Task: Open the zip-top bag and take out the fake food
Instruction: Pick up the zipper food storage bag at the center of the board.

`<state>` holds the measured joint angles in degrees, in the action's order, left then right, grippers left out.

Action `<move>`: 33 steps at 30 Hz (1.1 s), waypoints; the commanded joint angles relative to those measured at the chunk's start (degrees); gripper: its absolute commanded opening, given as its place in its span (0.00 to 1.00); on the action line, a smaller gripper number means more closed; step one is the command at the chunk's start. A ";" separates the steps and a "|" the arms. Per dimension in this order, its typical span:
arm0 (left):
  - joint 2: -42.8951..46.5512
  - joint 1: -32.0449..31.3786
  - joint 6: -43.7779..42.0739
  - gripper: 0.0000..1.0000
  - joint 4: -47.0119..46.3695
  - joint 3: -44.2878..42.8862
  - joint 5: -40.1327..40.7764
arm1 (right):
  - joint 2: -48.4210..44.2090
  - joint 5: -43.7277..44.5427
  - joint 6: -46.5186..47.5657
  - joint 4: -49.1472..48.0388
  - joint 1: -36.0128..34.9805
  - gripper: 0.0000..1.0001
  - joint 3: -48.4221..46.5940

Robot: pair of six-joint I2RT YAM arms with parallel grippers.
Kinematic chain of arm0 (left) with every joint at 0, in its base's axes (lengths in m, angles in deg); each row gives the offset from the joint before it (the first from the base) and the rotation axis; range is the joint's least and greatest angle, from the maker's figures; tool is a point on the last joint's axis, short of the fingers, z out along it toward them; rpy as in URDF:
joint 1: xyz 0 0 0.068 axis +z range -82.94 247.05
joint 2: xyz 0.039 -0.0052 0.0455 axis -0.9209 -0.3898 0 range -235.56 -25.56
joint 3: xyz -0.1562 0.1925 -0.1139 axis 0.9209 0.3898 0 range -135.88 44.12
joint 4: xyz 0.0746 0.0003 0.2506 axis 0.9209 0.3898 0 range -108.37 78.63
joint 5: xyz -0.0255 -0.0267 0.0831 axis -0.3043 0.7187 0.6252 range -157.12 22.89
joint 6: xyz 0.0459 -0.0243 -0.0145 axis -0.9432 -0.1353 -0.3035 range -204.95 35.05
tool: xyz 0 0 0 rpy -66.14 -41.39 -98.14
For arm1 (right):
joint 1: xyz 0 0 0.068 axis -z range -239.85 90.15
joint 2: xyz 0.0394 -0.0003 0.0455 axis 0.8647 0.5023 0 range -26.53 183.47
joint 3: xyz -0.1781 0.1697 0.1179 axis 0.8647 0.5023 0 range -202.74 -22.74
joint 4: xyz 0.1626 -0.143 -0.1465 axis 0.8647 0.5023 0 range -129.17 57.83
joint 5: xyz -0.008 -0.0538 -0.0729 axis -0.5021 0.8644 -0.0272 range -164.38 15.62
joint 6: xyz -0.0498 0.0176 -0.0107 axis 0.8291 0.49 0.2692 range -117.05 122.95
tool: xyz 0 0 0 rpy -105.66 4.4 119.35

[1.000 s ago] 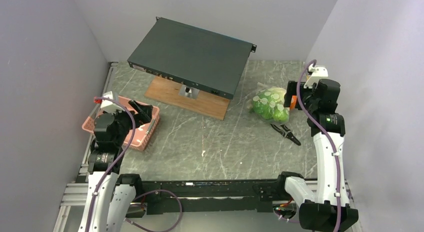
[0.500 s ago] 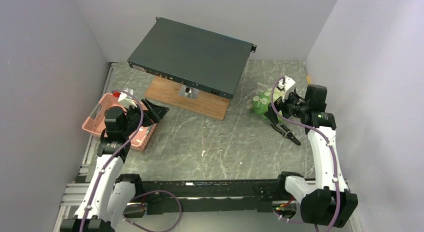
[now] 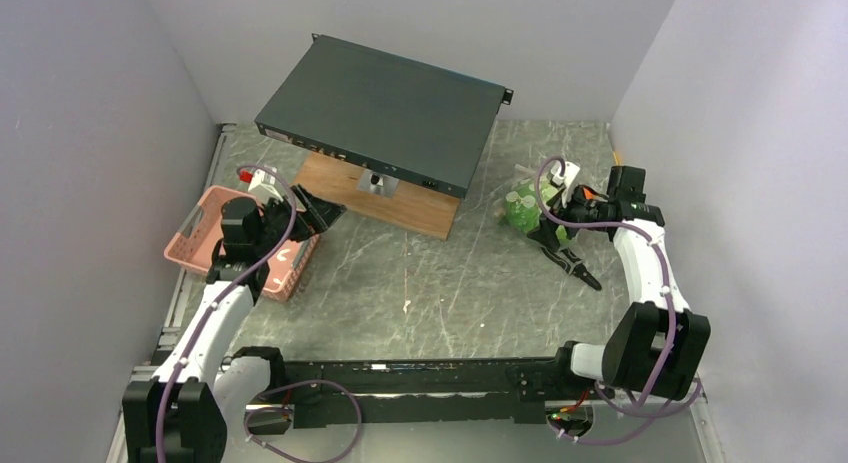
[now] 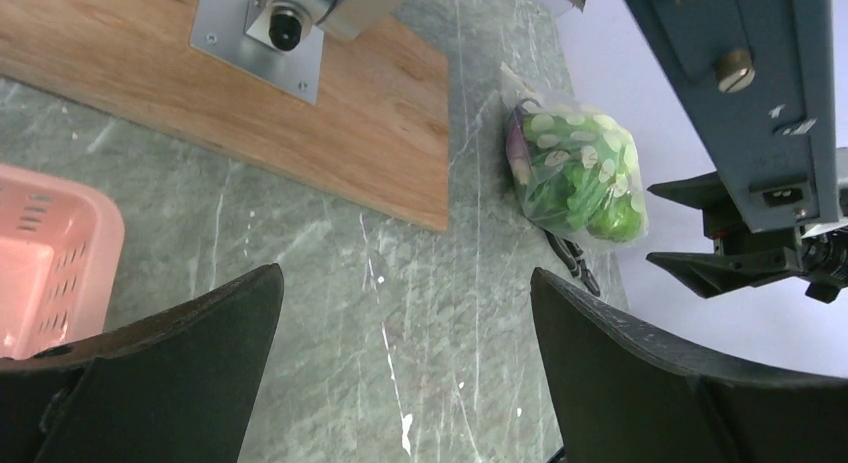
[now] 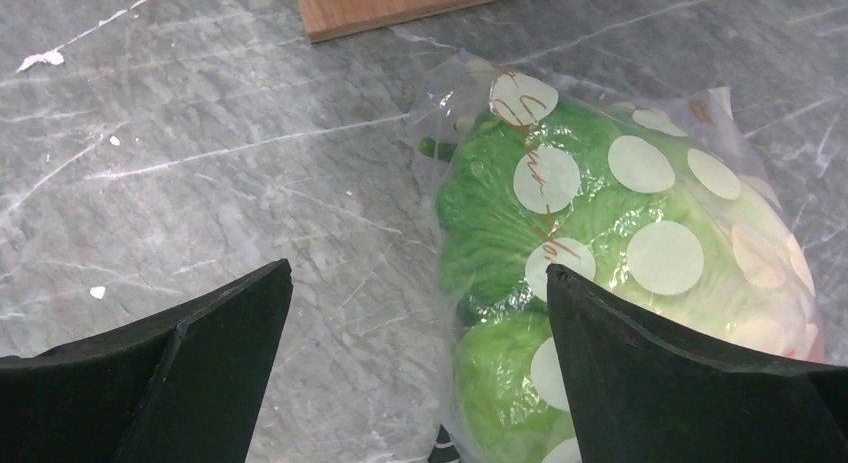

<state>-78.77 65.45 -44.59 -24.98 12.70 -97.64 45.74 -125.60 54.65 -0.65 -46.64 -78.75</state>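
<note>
The zip-top bag [image 5: 640,223] is clear plastic with white dots and lies closed at the table's right back [image 3: 520,205]. The fake food [image 5: 495,218] fills it, mostly green leafy pieces, with a bit of pink at the right edge. My right gripper [image 5: 418,273] hangs open just above the bag's left side; one finger is over the bag, the other over bare table. In the top view the right gripper [image 3: 548,225] covers part of the bag. My left gripper [image 3: 322,215] is open and empty beside the pink basket, far from the bag [image 4: 575,173].
A pink mesh basket [image 3: 205,238] stands at the left. A black rack unit [image 3: 385,108] rests tilted on a metal stand above a wooden board [image 3: 380,198] at the back. Black pliers [image 3: 578,268] lie just in front of the bag. Grey walls close in both sides.
The right arm has swung left and lowered over the bag. The left arm has moved from over the basket forward and right. Both grippers stayed open.
</note>
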 commanded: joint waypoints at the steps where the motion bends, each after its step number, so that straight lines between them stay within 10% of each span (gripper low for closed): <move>1: -2.88 -0.24 0.01 0.99 -3.45 -5.10 0.90 | 2.05 -5.76 10.42 2.03 -0.01 1.00 -3.78; 15: -6.60 -3.23 -0.88 0.99 -9.45 -5.68 0.26 | 8.64 0.34 18.00 0.64 -4.15 0.99 -9.15; 33: -5.13 -7.96 -2.95 0.99 -8.13 -4.85 2.48 | 18.26 15.72 0.17 -1.16 -11.90 0.94 -17.85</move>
<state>-85.85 57.93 -46.75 -30.60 7.87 -95.74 63.95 -113.71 60.71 -1.74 -57.28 -94.40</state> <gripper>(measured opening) 0.989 0.950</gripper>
